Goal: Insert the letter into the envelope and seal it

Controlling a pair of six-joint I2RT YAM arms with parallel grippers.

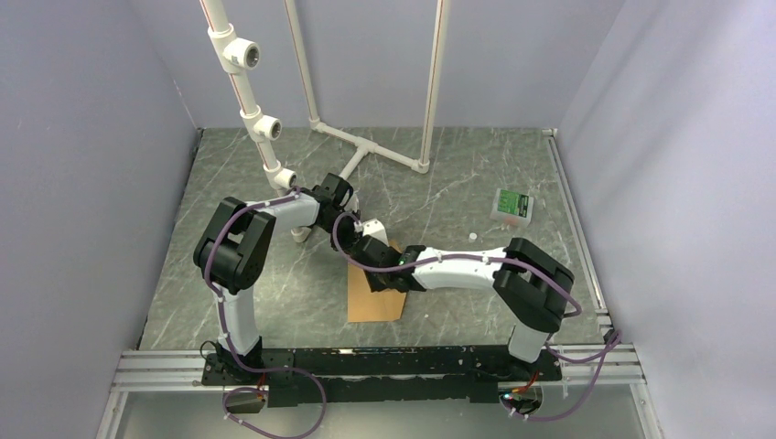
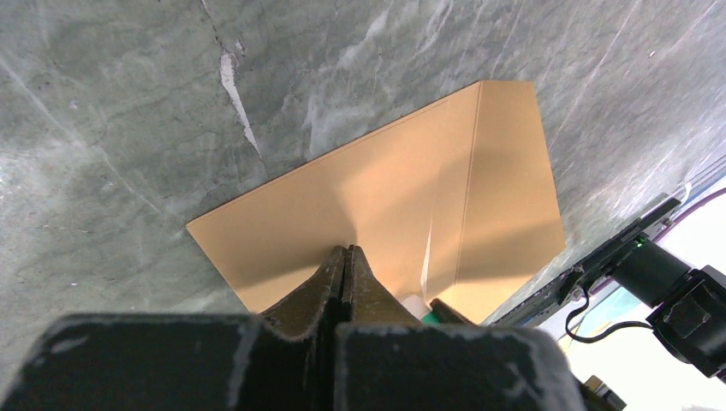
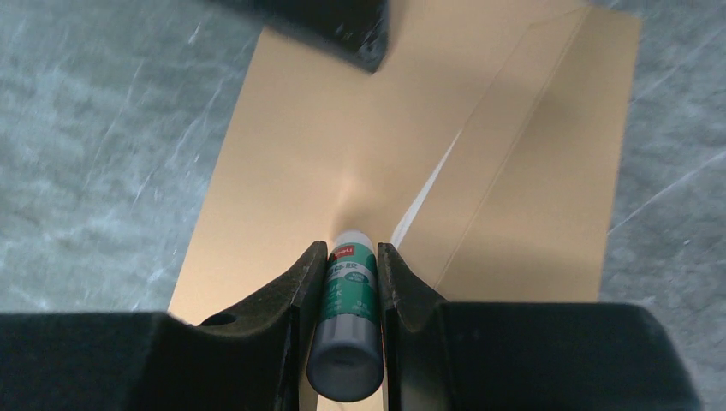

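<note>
The envelope (image 2: 342, 188) looks thin, light and bendy. The closed left end effector (image 2: 344, 253) pins it flat. The right end effector (image 3: 351, 251) grips a glue stick (image 3: 345, 342).

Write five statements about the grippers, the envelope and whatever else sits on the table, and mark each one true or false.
1. The right gripper is closed on a glue stick. True.
2. The left gripper is wide open. False: its jaws are shut, with the tips down on the envelope.
3. A small green and white box sits on the table, apart from the envelope. True.
4. The envelope is held up in the air. False: it lies on the table.
5. Both grippers are over the envelope. True.
</note>
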